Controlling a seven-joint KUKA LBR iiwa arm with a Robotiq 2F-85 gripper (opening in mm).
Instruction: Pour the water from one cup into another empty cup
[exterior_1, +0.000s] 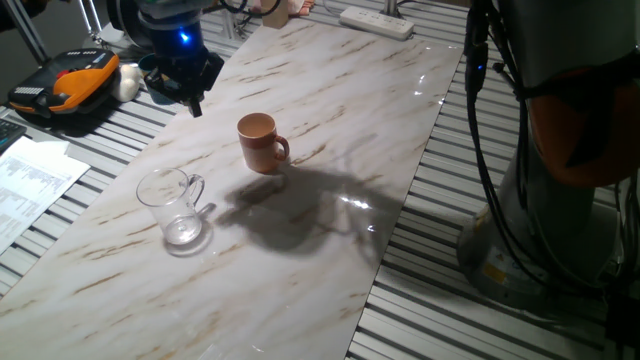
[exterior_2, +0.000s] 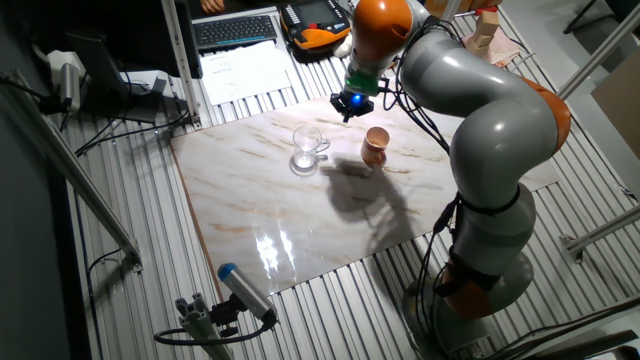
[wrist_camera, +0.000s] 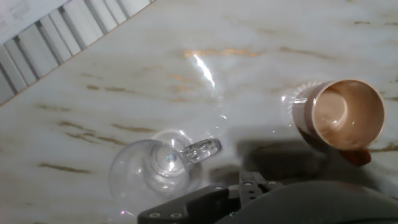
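The clear glass mug (exterior_1: 174, 204) stands upright on the marble tabletop (exterior_1: 300, 280), handle to the right, with a little clear water (exterior_1: 182, 233) at its thick base. The terracotta mug (exterior_1: 261, 143) stands upright to its right and farther back, and its inside looks empty in the hand view (wrist_camera: 341, 114). My gripper (exterior_1: 194, 104) hangs in the air above the far left part of the table, apart from both mugs, and holds nothing. Its fingers look closed together. In the hand view the glass mug (wrist_camera: 157, 168) lies just below the hand. Both mugs also show in the other fixed view: the glass mug (exterior_2: 307, 149) and the terracotta mug (exterior_2: 375, 146).
A black and orange device (exterior_1: 68, 86) and papers (exterior_1: 30, 180) lie left of the table on the slatted surface. A white power strip (exterior_1: 377, 20) sits at the far edge. The arm's base (exterior_1: 560, 200) and cables stand to the right.
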